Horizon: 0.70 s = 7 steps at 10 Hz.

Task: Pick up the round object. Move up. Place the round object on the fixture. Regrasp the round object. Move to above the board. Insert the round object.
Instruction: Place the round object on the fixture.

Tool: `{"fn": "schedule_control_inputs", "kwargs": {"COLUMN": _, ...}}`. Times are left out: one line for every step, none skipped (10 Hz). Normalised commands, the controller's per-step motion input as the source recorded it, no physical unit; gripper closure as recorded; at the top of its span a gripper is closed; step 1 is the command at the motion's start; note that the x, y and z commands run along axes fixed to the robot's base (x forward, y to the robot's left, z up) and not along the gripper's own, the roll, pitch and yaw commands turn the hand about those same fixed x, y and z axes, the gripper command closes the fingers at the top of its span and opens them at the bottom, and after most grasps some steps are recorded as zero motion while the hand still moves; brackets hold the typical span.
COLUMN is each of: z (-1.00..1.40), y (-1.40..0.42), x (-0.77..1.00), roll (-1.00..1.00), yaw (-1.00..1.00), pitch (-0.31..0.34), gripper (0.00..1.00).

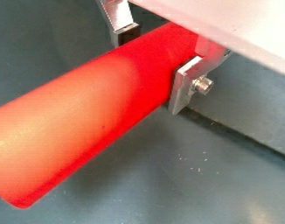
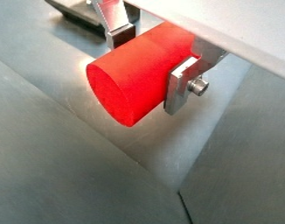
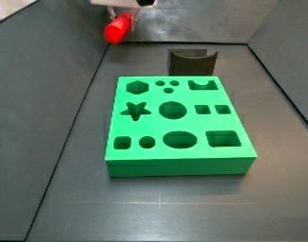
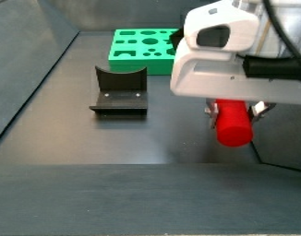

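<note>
The round object (image 1: 98,122) is a smooth red cylinder peg. My gripper (image 1: 156,57) is shut on it, its silver fingers (image 1: 186,83) pressed on both sides, as both wrist views show (image 2: 139,70). In a side view the peg (image 3: 116,28) hangs high above the floor, to the left of the fixture (image 3: 191,61) and beyond the green board (image 3: 176,123). In a side view the peg (image 4: 232,122) points down and forward under the gripper (image 4: 234,103), to the right of the fixture (image 4: 118,90). The board (image 4: 143,46) lies behind.
The dark grey floor (image 3: 68,142) has raised walls around it. The board's holes include a star (image 3: 136,111), circles, squares and an oval (image 3: 179,141). The large white gripper body (image 4: 221,55) fills the right of a side view.
</note>
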Motion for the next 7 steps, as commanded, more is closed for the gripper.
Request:
{"fn": "schedule_control_inputs", "kwargs": {"z": 1.00, "y": 0.00, "x": -0.02, "roll": 0.03, "yaw": -0.01, "pitch": 0.041, "gripper": 1.00}}
{"fn": "schedule_control_inputs", "kwargs": {"z": 1.00, "y": 0.00, "x": -0.02, "roll": 0.05, "yaw": -0.02, "pitch": 0.054, "gripper": 1.00}}
{"fn": "schedule_control_inputs", "kwargs": {"z": 1.00, "y": 0.00, "x": -0.03, "roll": 0.07, "yaw": -0.01, "pitch": 0.069, "gripper": 1.00}}
{"fn": "schedule_control_inputs", "kwargs": {"z": 1.00, "y": -0.01, "x": -0.03, "roll": 0.09, "yaw": -0.01, "pitch": 0.078, "gripper": 1.00}}
{"fn": "schedule_control_inputs", "kwargs": {"z": 1.00, "y": -0.01, "x": -0.04, "roll": 0.10, "yaw": 0.00, "pitch": 0.089, "gripper": 1.00}}
{"fn": "schedule_control_inputs", "kwargs": {"z": 1.00, "y": -0.01, "x": -0.04, "roll": 0.11, "yaw": 0.01, "pitch": 0.093, "gripper": 1.00}}
{"fn": "schedule_control_inputs", "kwargs": {"z": 1.00, "y": -0.02, "x": -0.04, "roll": 0.11, "yaw": 0.02, "pitch": 0.092, "gripper": 1.00}}
